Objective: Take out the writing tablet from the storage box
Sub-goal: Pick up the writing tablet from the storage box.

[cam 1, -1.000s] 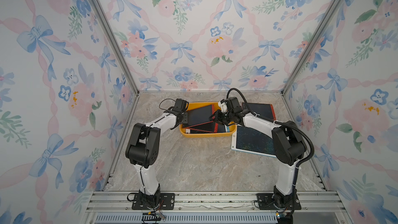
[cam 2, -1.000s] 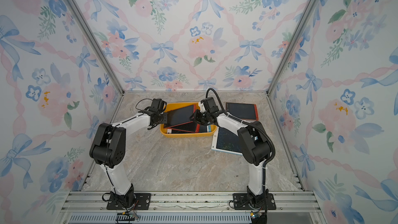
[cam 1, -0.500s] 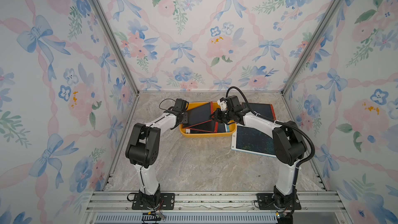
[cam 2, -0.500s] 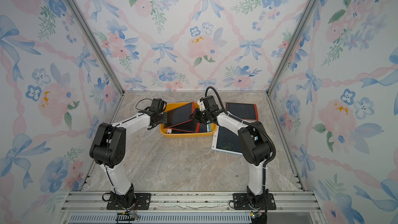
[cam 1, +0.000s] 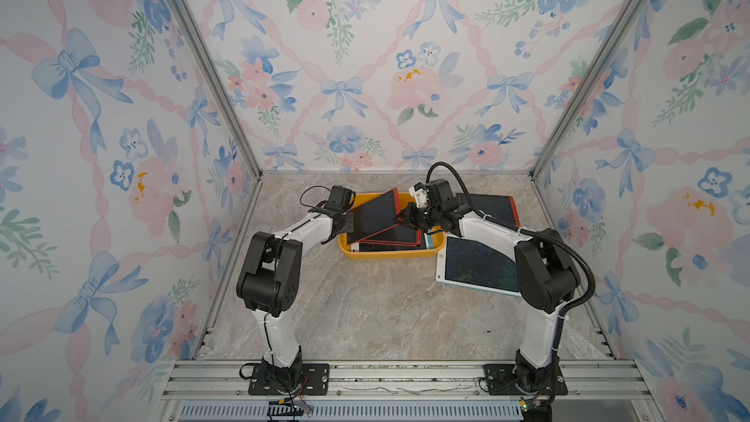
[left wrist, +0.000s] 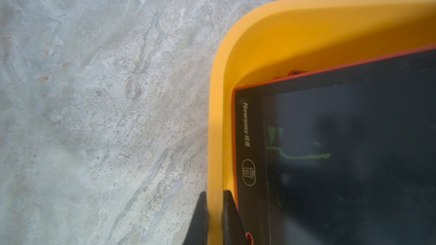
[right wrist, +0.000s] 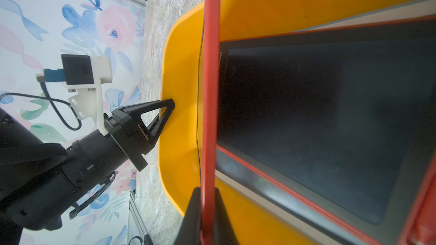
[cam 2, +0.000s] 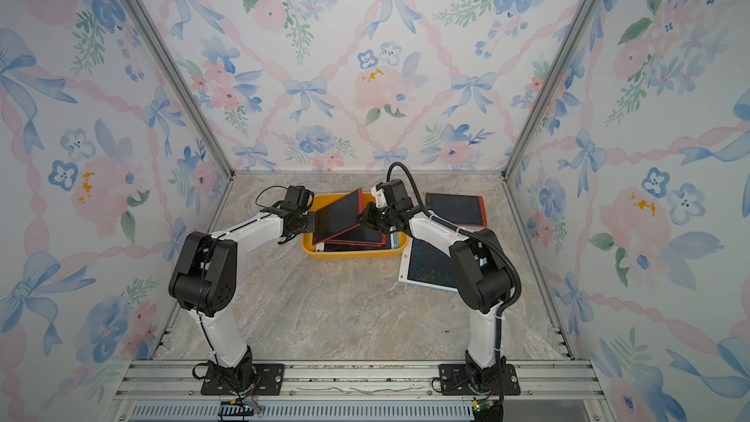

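Observation:
The yellow-orange storage box [cam 1: 389,254] [cam 2: 353,254] sits at the back middle of the table and holds several red-edged tablets. One writing tablet [cam 1: 375,213] [cam 2: 339,215], with a dark screen and a red rim, is tilted up out of the box. My right gripper [cam 1: 401,218] [cam 2: 363,217] [right wrist: 207,189] is shut on its red edge [right wrist: 211,67]. My left gripper [cam 1: 345,226] [cam 2: 310,223] [left wrist: 215,193] is shut on the box's left rim [left wrist: 215,114]. A red-edged tablet [left wrist: 354,149] lies just inside that rim. The left gripper [right wrist: 165,111] also shows in the right wrist view.
Other red-edged tablets [cam 1: 389,239] [right wrist: 330,114] lie flat in the box under the tilted one. A red tablet [cam 1: 493,209] [cam 2: 456,209] lies on the table at the back right. A white-framed tablet [cam 1: 475,265] [cam 2: 426,267] lies in front of it, partly under my right arm.
My right gripper has shifted slightly left and shut on the tilted tablet's edge. The left gripper has kept its hold on the box rim.

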### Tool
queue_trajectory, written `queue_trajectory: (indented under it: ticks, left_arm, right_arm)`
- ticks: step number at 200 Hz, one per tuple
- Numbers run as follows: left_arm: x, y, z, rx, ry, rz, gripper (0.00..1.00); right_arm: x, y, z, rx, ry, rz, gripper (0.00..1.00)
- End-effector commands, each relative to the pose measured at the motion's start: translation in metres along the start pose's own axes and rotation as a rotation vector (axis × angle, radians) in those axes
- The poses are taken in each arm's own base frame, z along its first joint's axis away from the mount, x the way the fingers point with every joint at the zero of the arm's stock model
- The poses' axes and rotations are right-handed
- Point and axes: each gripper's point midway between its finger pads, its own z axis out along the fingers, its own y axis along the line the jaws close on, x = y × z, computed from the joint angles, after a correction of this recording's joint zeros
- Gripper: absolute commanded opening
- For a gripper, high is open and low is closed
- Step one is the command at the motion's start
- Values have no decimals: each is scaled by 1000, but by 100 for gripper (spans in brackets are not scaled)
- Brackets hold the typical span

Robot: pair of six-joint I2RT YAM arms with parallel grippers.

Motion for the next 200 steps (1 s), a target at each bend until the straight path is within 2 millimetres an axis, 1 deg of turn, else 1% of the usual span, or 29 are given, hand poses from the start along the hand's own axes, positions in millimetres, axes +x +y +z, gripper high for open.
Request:
queue_trajectory:
  ticks: [1, 46, 76, 97, 104, 113, 168, 200]
  left_arm:
    - [19, -13, -3, 47, 62, 46, 0]
    - [17, -11, -3, 46, 58, 42, 0]
    - [17, -12, -4, 51, 59, 32, 0]
    - [17, -12, -3, 55, 61, 23, 0]
    - [17, -12, -3, 58, 62, 22, 4]
    - [17, -13, -4, 62, 62, 19, 7]
    - [16, -11, -3, 60, 61, 10, 6]
    - [16, -11, -3, 61, 61, 11, 6]
  right_arm:
    - [-7, 13, -8, -44, -35, 10, 2]
    - [-16, 28, -24, -114, -70, 42, 2]
    - [-20, 31, -36, -124, -85, 49, 2]
    - [-21, 29, -42, -121, -92, 52, 2]
    - [-21, 28, -43, -119, -90, 52, 2]
    - [-20, 26, -45, -115, -92, 56, 2]
    - [-20, 19, -56, -103, -103, 61, 2]
    - [-24, 20, -68, -107, -121, 61, 2]
